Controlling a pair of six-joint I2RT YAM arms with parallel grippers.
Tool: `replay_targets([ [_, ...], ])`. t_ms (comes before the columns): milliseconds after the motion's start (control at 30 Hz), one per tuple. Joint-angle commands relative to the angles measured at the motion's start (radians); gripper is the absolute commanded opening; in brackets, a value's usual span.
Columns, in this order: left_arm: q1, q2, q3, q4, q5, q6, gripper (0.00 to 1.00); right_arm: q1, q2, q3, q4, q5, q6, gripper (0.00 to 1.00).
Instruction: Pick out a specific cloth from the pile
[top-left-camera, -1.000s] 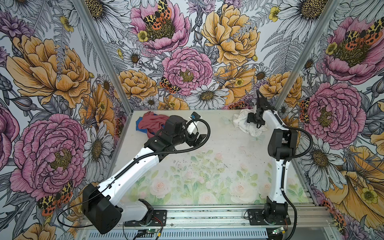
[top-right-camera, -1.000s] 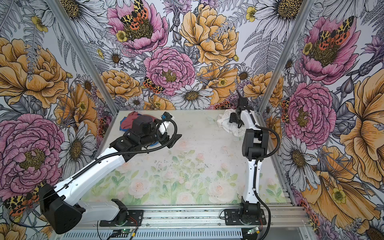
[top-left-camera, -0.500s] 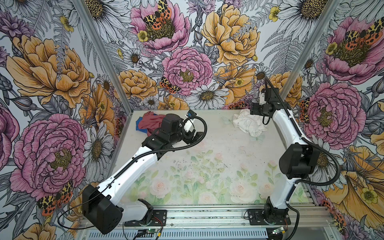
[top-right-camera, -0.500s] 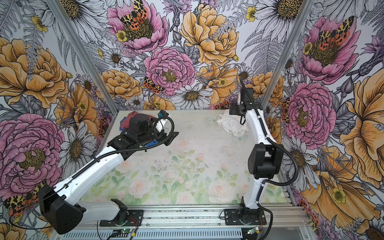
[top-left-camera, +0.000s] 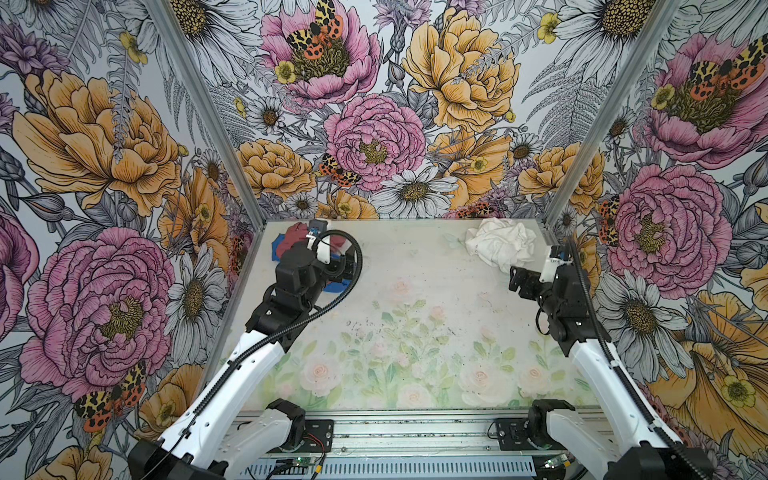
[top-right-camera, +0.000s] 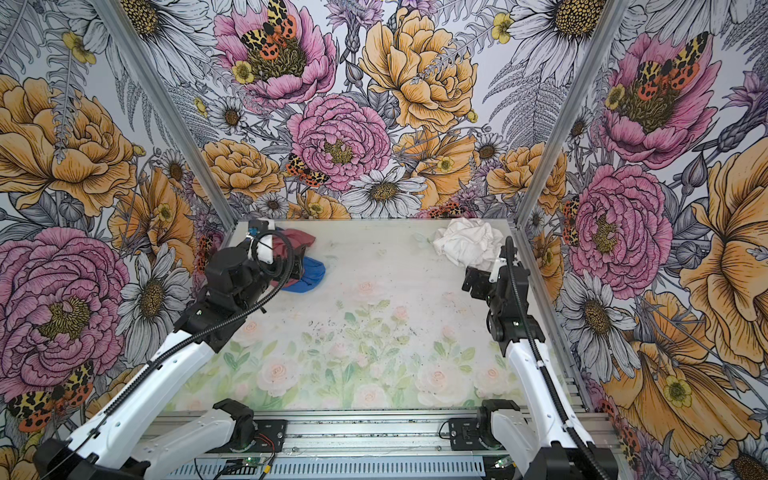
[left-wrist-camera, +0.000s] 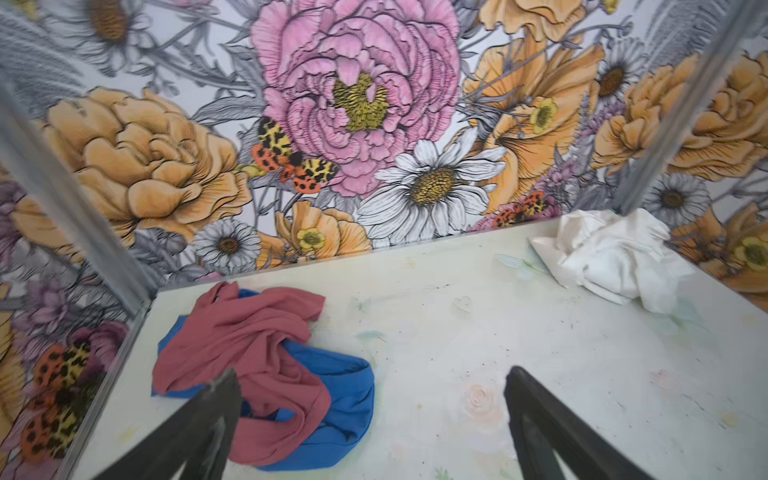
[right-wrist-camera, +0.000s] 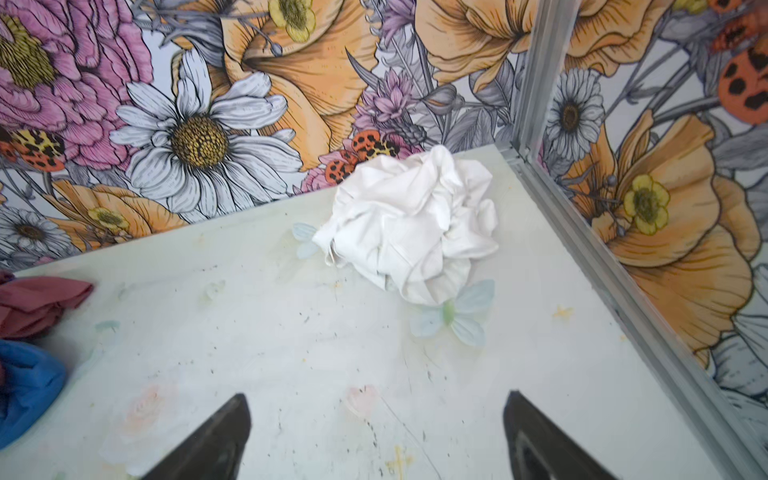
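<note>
From high at the front, both top views give us the whole table (top-left-camera: 415, 332) and the far wall. Each wrist camera sits low, looking past its fingers (left-wrist-camera: 216, 415) toward that far wall; both share the white cloth (right-wrist-camera: 407, 224) with the top views.

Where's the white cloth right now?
In both top views the crumpled white fabric cloth lies alone in the table's far right corner, just beyond the open right claw.
</note>
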Motion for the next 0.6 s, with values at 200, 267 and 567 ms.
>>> replay_targets([
  [200, 0.273, 0.147, -0.569, 0.801, -0.019, -0.074, 0.99, 0.014, -0.191, -0.375, 0.424, 0.137, -0.094, 1.00],
  [267, 0.297, 0.300, -0.570, 0.948, 0.021, -0.056, 0.99, 0.011, -0.101, -0.413, 0.558, 0.180, -0.111, 0.99],
  [567, 0.354, 0.563, -0.541, 1.172, 0.012, -0.014, 0.99, 0.007, 0.553, -0.382, 1.284, 0.192, -0.179, 1.00],
])
